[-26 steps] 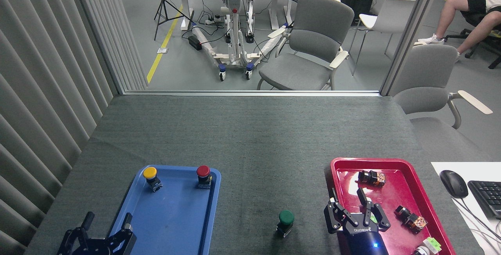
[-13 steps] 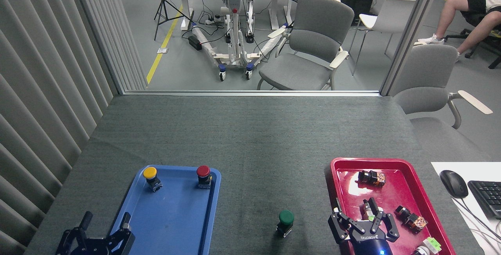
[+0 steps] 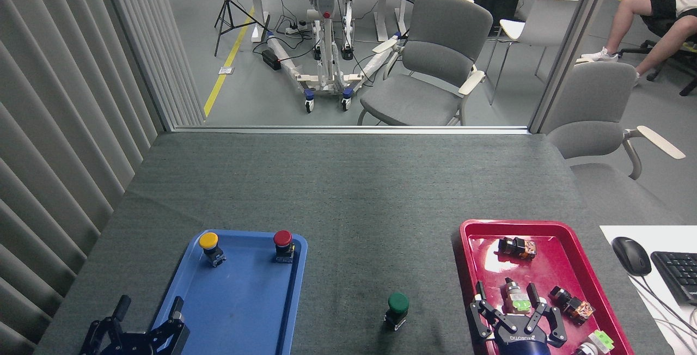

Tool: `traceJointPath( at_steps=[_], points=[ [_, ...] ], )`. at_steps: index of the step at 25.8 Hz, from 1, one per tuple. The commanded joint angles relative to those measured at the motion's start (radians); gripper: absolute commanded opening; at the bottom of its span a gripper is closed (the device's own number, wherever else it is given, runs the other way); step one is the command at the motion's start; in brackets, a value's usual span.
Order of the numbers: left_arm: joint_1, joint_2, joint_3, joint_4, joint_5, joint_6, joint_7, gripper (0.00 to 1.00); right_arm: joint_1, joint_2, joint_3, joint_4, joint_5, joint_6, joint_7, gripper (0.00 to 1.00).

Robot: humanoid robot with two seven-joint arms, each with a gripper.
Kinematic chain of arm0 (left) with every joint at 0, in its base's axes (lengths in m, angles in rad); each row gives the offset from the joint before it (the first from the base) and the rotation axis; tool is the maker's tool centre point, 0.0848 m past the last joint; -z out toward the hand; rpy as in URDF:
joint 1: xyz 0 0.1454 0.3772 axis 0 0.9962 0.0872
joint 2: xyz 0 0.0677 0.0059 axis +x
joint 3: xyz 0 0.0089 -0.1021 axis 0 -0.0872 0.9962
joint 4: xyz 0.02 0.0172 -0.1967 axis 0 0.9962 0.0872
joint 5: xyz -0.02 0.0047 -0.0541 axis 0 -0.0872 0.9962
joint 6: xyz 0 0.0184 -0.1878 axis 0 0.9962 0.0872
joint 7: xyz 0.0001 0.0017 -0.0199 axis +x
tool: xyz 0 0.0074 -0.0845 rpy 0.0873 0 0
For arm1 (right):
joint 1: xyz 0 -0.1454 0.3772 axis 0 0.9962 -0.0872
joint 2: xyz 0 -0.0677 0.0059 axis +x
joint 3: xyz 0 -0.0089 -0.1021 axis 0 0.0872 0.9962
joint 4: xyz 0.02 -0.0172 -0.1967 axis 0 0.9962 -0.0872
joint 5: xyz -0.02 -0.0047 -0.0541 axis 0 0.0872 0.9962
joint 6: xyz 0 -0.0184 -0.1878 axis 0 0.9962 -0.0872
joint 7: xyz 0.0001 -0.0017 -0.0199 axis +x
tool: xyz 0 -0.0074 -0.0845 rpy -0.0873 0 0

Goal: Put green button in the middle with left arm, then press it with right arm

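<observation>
Green button: we are seeing the green button (image 3: 398,309) standing upright on the bare middle (image 3: 359,219) of the counter (image 3: 348,181), near the front edge, between the blue tray (image 3: 239,300) and the red tray (image 3: 550,235), touching neither.
Left hand: our left hand (image 3: 148,311) is sitting at the front left corner of the counter, its two straight fingers parted and holding nothing, one finger over the blue tray's near rim.
Right hand: our right hand (image 3: 517,303) is hovering over the red tray by the front edge, its claw fingers spread wide and gripping nothing; a small switch part (image 3: 514,298) is lying between them.
Blue tray: it is carrying the yellow button (image 3: 209,248) and the red button (image 3: 282,245), both upright along its far end.
Red tray: other small switch parts are lying scattered in it.
</observation>
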Motion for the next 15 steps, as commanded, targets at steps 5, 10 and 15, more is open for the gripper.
traceJointPath(
  at_steps=[5,10,15],
  points=[
    [0.011,-0.002,-0.002,-0.015,0.0,0.0,0.0,0.99,0.009,0.001,0.003,-0.003,0.032,0.005,-0.022,0.99],
    [0.011,0.0,-0.002,-0.015,0.0,-0.001,0.0,0.99,0.026,0.006,0.003,-0.024,0.03,0.004,-0.033,0.99],
    [0.013,0.0,-0.002,-0.033,0.0,-0.001,0.0,0.99,0.055,0.011,0.004,-0.047,0.03,-0.001,-0.048,0.99]
  ],
)
